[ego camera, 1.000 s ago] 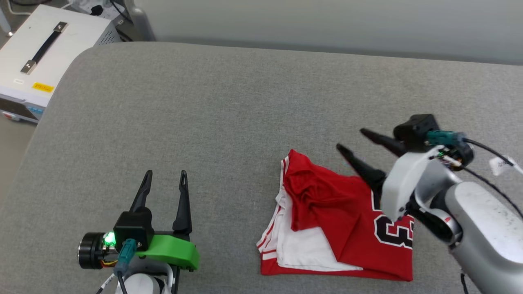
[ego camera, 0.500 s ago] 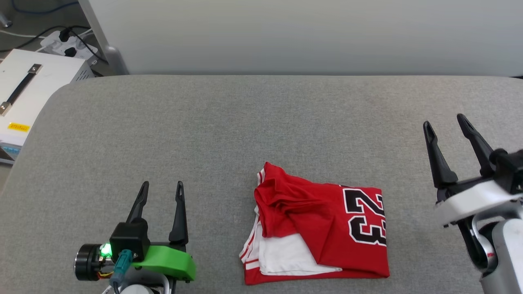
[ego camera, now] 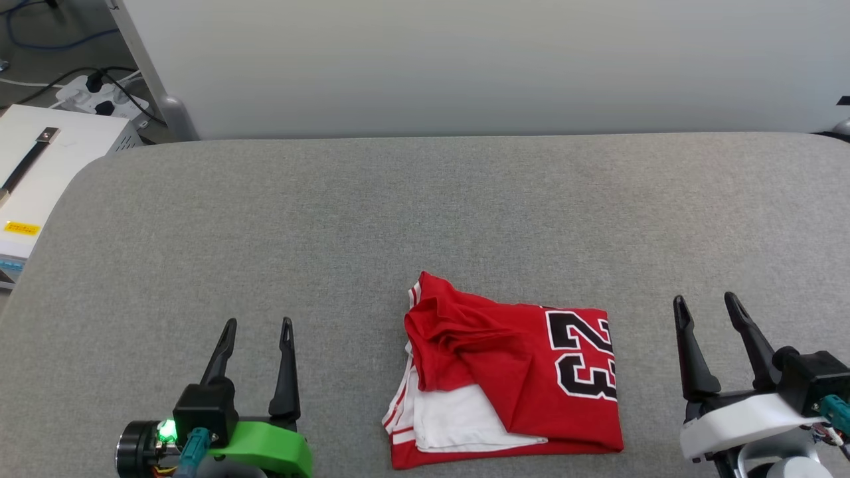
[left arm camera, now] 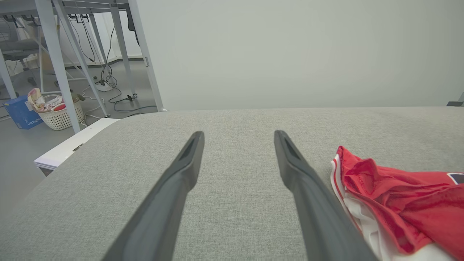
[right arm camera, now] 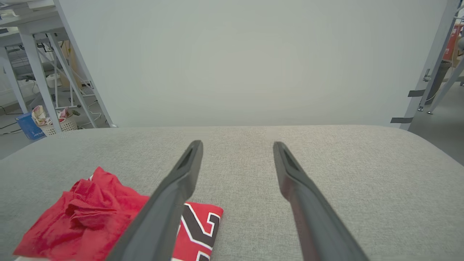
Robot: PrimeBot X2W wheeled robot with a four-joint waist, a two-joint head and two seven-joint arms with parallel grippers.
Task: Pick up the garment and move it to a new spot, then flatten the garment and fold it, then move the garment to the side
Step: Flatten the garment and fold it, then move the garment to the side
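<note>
Your left gripper (ego camera: 257,322) and right gripper (ego camera: 704,298) hold fingers apart, empty; a one-layer pinch could unfold the red T-shirt (ego camera: 518,378).

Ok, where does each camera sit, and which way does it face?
Head view: on the head, looking forward and down at the grey table with the folded garment; left gripper lower left, right gripper lower right, both open.
Left wrist view: on the left wrist, looking along its own fingers across the table to the pale wall; garment at right.
Right wrist view: on the right wrist, same direction along its fingers; garment at lower left.
Shared: both wrist views catch the garment and a white basket on the floor.
</note>
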